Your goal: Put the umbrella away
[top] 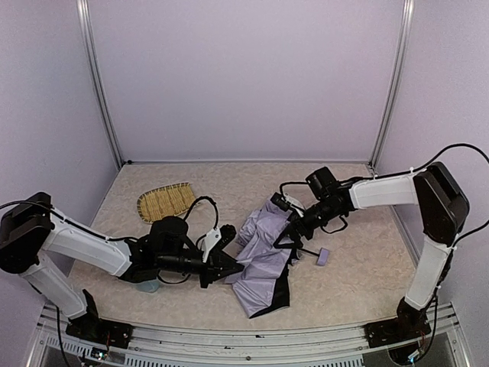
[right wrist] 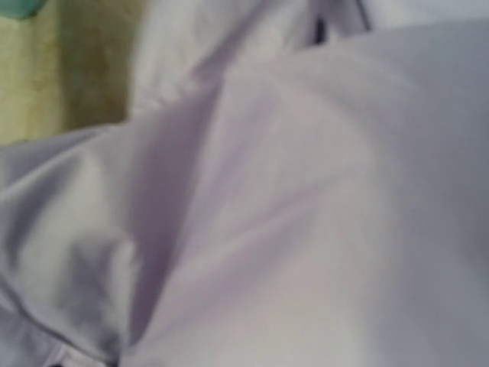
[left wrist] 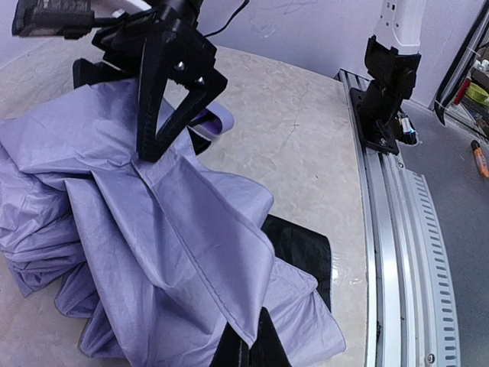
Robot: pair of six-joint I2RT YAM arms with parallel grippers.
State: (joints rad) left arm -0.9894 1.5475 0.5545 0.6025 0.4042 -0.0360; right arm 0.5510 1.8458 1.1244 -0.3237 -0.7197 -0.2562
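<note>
The umbrella (top: 263, 264) lies collapsed and loosely crumpled in the middle of the counter (top: 351, 283). In the top view it sits just below centre, with pale lavender fabric uppermost and a strip of black lining (top: 280, 294) showing at its lower right edge. Its small lavender handle knob (top: 323, 256) rests on the counter just right of the canopy.

The left end effector (top: 229, 264) reaches in from the lower left and meets the canopy's left edge. It is closed on a fold of the fabric. In the left wrist view a raised crease runs from the bottom centre of the frame up toward the upper left.

The right end effector (top: 294, 229) comes in from the right and presses down on the canopy's upper right part. Seen from the left wrist, its black fingers (left wrist: 149, 99) stand on the top end of that crease, tips wide apart. I cannot tell whether they clamp it (the right wrist view is only blurred fabric, very close).

A woven bamboo tray (top: 164, 201) lies left of centre in the top view, well apart from the umbrella.
</note>
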